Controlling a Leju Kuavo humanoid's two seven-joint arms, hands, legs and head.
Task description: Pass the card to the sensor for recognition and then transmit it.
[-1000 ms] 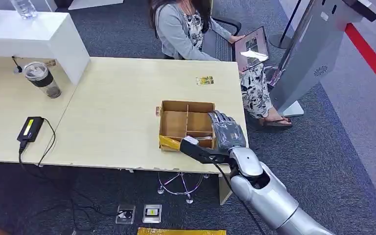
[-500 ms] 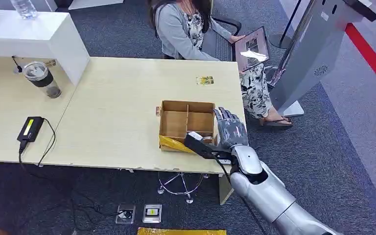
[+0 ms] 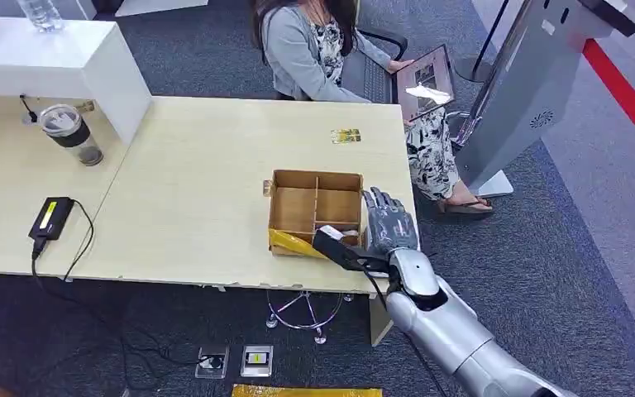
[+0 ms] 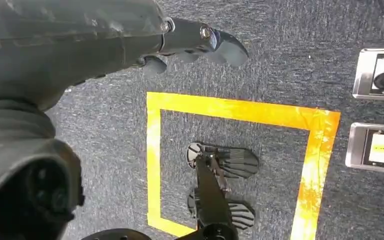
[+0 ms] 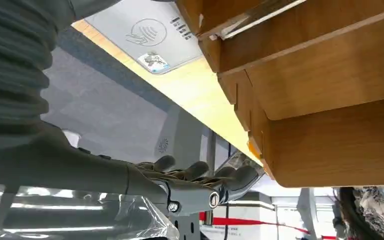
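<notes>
A divided cardboard box stands near the table's front right edge. My right hand hovers just right of it, fingers stretched out and apart, holding nothing. The right wrist view shows those fingers spread beside the box wall. There, a grey sensor pad with a contactless mark lies flat on the table beside the box. A small yellowish card lies on the table beyond the box. My left hand hangs over the carpet with nothing in it.
A person sits past the table's far edge with a laptop. A grey kiosk stands at the right. A lidded cup and a black device on a cable sit at the left. Yellow floor tape frames my feet.
My right hand has drifted slightly to the right along the box's side, staying spread and holding nothing. Nothing else has moved.
</notes>
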